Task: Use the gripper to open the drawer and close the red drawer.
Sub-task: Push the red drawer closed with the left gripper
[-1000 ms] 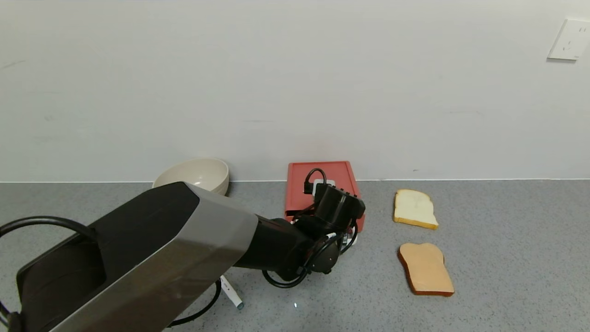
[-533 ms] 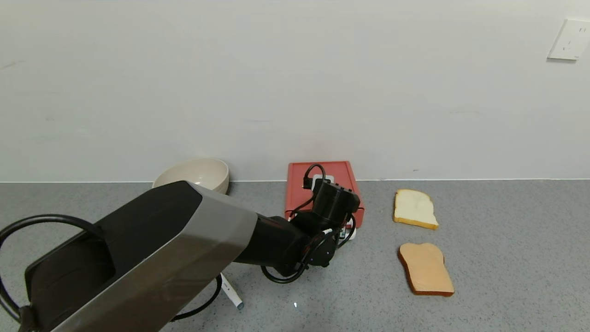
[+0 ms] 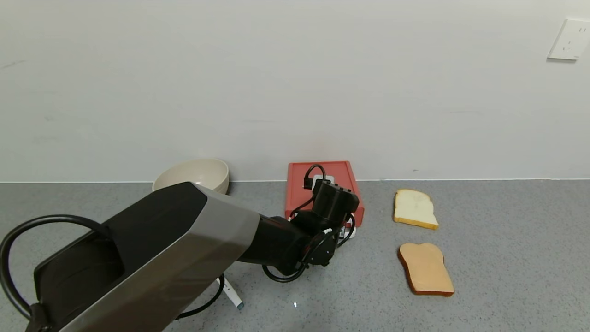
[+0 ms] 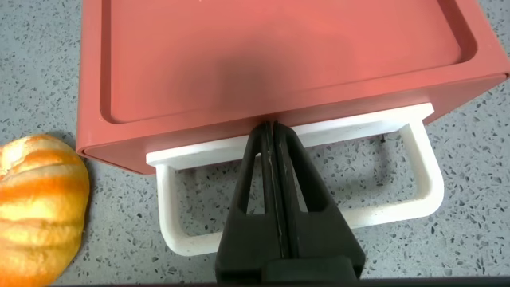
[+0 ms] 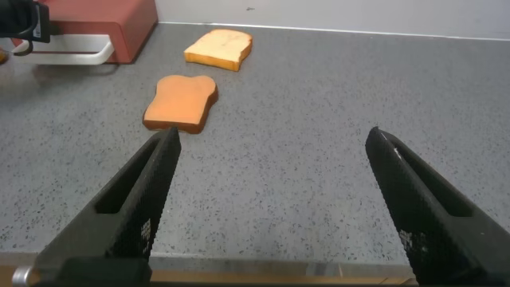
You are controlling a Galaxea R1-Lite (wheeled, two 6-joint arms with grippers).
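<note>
The grey counter [image 3: 484, 240] is carrying the whole scene, with the left arm [image 3: 152, 258] reaching across it from 7 o'clock toward the centre. The drawer [image 3: 322, 177], a coral-red box, is sitting against the wall at about 12 o'clock of centre, and the left gripper [image 4: 275, 147] is pressing its closed fingers, tips together, against the white drawer front just above the white loop handle [image 4: 426, 179]. Compared with the earlier head frames, the wrist is now sitting closer to the wall and the red front edge is showing higher in the view, so the tray is being pushed in; in the left wrist view only a thin white strip is showing beyond the red shell, which suggests the closing step is nearly complete, although the last gap cannot be judged for certain from this angle. The right gripper [image 5: 275, 195] is idling open over the counter at the near right, holding nothing. A cream bowl [image 3: 193, 175] is standing at 10 o'clock of the drawer, a pale bread slice [image 3: 415, 208] and a browner slice [image 3: 425, 268] are lying at 3 to 4 o'clock, and a plump, golden-orange bread roll is resting just beside the drawer's corner.
</note>
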